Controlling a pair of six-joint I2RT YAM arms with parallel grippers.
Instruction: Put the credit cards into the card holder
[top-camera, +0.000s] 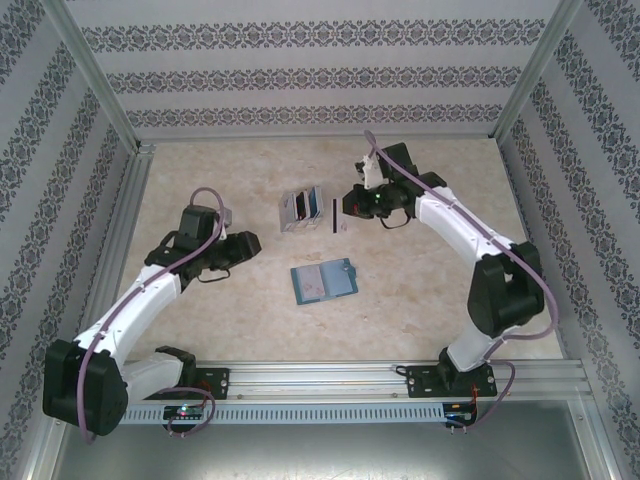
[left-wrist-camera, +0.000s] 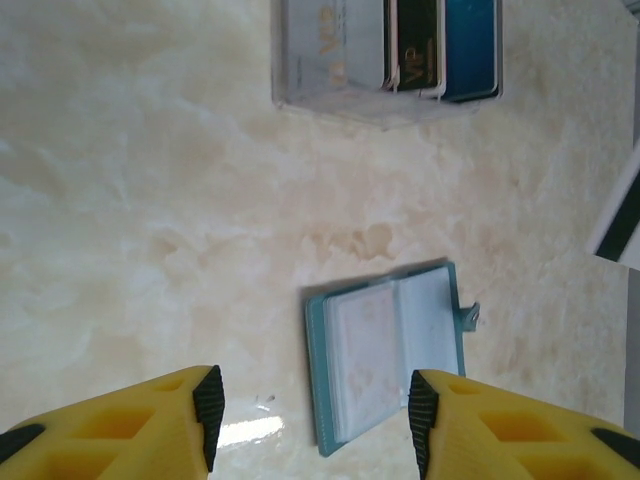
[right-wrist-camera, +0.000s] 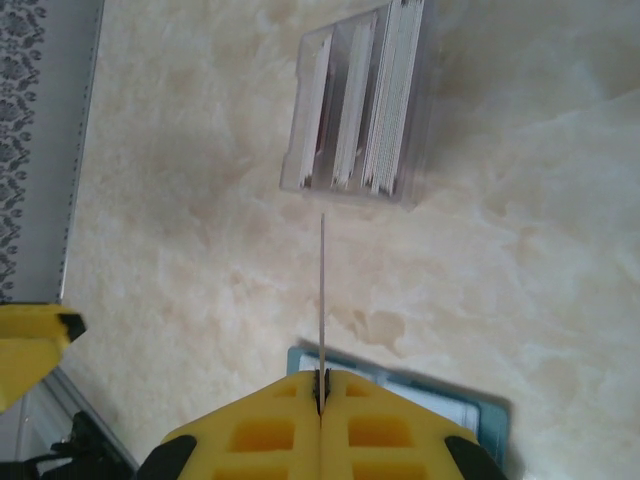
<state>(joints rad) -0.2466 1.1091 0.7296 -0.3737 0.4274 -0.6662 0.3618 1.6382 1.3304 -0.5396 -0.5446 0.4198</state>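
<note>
Right hand (right-wrist-camera: 322, 385) is closed tight on one credit card (right-wrist-camera: 323, 290), held edge-on. Left hand (left-wrist-camera: 312, 425) hangs partly open, empty, near the card holder (left-wrist-camera: 390, 345) lying open on the tabletop (left-wrist-camera: 150, 250).

We are looking at a beige marbled worktop (top-camera: 420, 290) that is catching a soft glare. Wallpaper (top-camera: 300, 80) with dark floral bands is enclosing three sides, silver posts (top-camera: 95, 75) are rising at the far corners, and a metal rail (top-camera: 330, 375) is running along the near edge.
</note>
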